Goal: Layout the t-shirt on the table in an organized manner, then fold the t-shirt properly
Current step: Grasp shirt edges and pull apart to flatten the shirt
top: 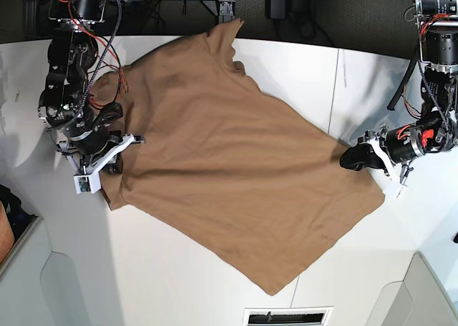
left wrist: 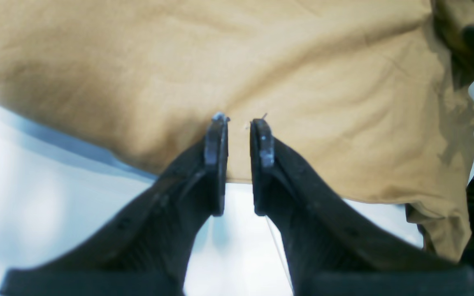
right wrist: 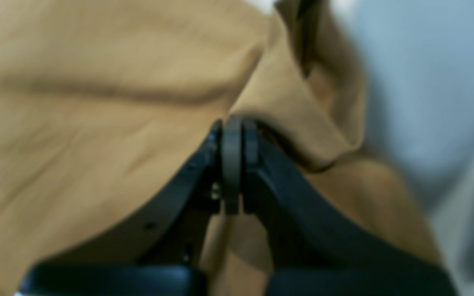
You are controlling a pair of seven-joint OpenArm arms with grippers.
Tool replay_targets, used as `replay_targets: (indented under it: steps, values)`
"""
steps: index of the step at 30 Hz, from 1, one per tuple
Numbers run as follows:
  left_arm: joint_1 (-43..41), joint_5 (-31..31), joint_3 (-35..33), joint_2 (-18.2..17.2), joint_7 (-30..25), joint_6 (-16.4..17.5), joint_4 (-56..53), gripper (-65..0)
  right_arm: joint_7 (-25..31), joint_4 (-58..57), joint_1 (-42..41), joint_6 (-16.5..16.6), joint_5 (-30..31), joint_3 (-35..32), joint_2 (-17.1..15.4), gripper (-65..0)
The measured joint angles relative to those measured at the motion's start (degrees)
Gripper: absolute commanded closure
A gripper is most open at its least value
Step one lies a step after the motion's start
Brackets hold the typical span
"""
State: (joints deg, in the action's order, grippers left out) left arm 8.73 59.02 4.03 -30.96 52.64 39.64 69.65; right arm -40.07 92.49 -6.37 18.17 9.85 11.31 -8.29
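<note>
Two black robot hands work at opposite edges of a plain tan-brown cotton t-shirt, which lies spread at a slant across a large smooth white bench with a thin dark seam between its panels.

The right hand is clenched on the t-shirt: in its wrist view the two fingers press together with a bunched fold of cloth rising just beyond their tips, though the view is blurred. From the base view this hand sits at the shirt's edge by a short sleeve, with cloth spreading away in front of it and to its side.

The left hand reaches over the opposite edge of the shirt. Its fingers stand a narrow gap apart, and tan cloth shows in that gap, but it does not yet pinch the fabric edge; bare white bench lies beneath the hand, nearer the wrist. In the base view this hand hovers above the shirt's side edge.

One corner of the shirt points away from both hands, toward the bench's near side.
</note>
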Motion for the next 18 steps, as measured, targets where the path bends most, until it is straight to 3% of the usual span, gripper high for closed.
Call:
replay_targets:
  steps: [3, 5, 7, 15, 18]
  values:
    - [0.0, -0.2, 0.0, 0.0, -0.1, 0.0, 0.0, -13.0, 0.2, 0.0, -0.9, -4.5, -3.8, 1.8, -0.1, -15.4]
    - [0.0, -0.3, 0.0, 0.0, -0.1, 0.0, 0.0, -13.0, 0.6, 0.0, -1.4, -8.0, -5.7, 3.6, -0.1, -21.2]
    - [0.0, -0.4, 0.0, 0.0, -0.1, 0.0, 0.0, -13.0, 0.7, 0.0, -2.6, -9.2, -7.3, 5.6, -0.1, -21.9]
    - [0.0, -3.3, 0.0, 0.0, -2.3, 0.0, 0.0, -13.0, -1.6, 4.4, -3.0, -9.2, -6.7, 7.5, -0.1, -22.0]
    - [0.4, -6.1, 0.0, 0.0, -4.9, 0.0, 0.0, -13.1, -2.7, 6.3, -3.4, -8.1, -1.7, 7.5, -0.1, -22.0]
